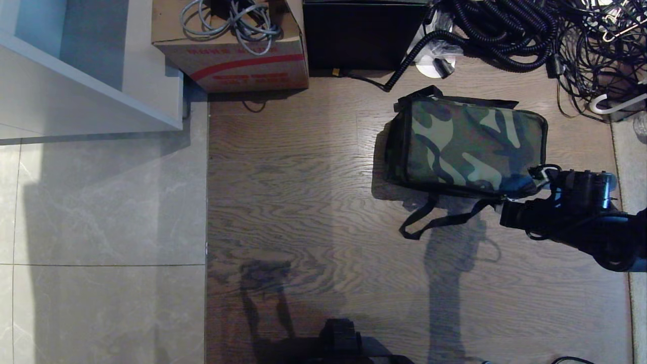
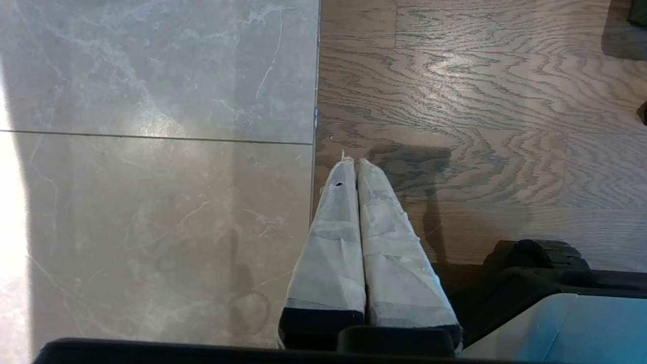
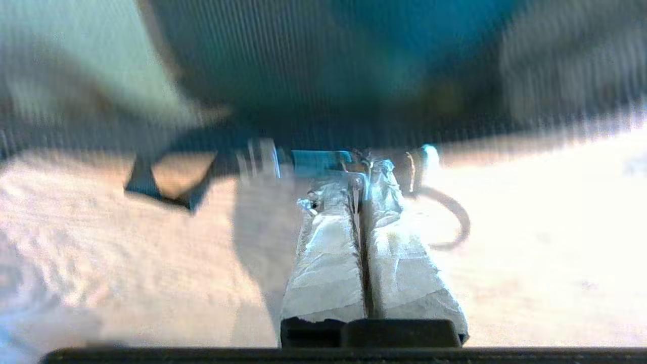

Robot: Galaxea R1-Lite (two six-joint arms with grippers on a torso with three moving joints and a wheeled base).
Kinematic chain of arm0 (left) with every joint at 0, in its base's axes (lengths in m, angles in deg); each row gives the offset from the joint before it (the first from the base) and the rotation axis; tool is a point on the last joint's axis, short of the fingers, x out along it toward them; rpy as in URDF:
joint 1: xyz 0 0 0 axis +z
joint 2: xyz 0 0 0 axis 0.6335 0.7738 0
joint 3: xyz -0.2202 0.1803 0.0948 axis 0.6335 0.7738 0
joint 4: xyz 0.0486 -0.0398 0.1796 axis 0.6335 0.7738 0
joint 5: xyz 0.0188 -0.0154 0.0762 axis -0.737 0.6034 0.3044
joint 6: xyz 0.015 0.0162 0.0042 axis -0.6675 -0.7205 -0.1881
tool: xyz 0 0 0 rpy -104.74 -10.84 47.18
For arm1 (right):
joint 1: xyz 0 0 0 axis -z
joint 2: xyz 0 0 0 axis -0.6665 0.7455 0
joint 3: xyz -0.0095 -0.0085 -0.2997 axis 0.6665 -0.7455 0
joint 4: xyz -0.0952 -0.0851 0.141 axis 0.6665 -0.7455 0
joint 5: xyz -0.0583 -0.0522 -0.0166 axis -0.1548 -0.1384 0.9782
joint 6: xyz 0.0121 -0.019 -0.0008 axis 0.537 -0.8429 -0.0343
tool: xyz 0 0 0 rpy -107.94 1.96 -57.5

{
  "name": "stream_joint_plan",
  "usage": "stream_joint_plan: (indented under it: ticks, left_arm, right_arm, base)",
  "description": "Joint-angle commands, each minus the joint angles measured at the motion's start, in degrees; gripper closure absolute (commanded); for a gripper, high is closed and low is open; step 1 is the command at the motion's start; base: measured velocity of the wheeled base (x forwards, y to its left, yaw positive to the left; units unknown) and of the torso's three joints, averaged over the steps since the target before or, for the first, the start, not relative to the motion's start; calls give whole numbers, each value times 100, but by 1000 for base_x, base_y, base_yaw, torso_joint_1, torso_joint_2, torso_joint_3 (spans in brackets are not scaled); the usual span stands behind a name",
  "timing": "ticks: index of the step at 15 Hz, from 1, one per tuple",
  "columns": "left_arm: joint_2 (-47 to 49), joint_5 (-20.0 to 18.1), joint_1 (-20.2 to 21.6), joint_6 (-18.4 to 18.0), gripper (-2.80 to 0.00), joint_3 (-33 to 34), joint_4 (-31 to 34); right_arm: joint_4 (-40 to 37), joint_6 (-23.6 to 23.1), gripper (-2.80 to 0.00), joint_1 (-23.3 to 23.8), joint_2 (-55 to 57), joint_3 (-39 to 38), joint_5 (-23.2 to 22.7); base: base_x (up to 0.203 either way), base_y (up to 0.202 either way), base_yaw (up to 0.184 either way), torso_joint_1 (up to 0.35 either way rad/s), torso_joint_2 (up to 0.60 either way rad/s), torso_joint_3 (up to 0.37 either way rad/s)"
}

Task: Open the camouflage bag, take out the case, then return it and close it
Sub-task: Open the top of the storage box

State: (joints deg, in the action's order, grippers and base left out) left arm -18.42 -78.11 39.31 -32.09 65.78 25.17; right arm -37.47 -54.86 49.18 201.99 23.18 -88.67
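My left tool (image 2: 356, 164) hangs clenched over the floor. The bag (image 1: 467, 146), camouflage lid zipped, black sides, lies right of centre, long axis left-right. My right tool (image 3: 363, 189) pinches its zipper pull (image 1: 545, 174) at the near-right corner.

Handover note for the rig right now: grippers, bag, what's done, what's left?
Right gripper: shut at the bag's corner nearest the robot, on the zipper pull as far as the wrist view shows.
Left gripper: shut, empty, parked over bare floor.
Bag: on the wood floor, lid closed, strap trailing toward the robot. Case not visible.
Done: the reach to the zipper.
Left: unzip, lift the lid, take the case out, put it back, zip shut.
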Motion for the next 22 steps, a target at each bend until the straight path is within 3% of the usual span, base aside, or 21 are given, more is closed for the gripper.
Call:
stream_joint_plan:
  ticks: [1, 7, 10, 15, 18, 22]
  left_arm:
    - [0, 3, 0, 0, 0, 0, 1]
    - [0, 3, 0, 0, 0, 0, 1]
    - [0, 3, 0, 0, 0, 0, 1]
    - [0, 3, 0, 0, 0, 0, 1]
    - [0, 3, 0, 6, 0, 0, 1]
    - [0, 3, 0, 8, 0, 0, 1]
  right_arm:
    - [-25, 17, 0, -109, -303, -337, -1]
    - [-117, 377, 0, -1157, -743, -1074, 160]
    - [-257, 413, 0, -1222, -940, -1067, 210]
    - [-487, 247, 0, -604, -955, -1006, 209]
    - [-953, -291, 0, -133, -1074, -936, 205]
    - [-1042, -443, 0, 308, -1081, -565, 175]
  base:
    - [0, 0, 0, 0, 0, 0]
    - [0, 0, 0, 0, 0, 0]
    - [0, 0, 0, 0, 0, 0]
    - [0, 0, 0, 0, 0, 0]
    - [0, 0, 0, 0, 0, 0]
    - [0, 0, 0, 0, 0, 0]
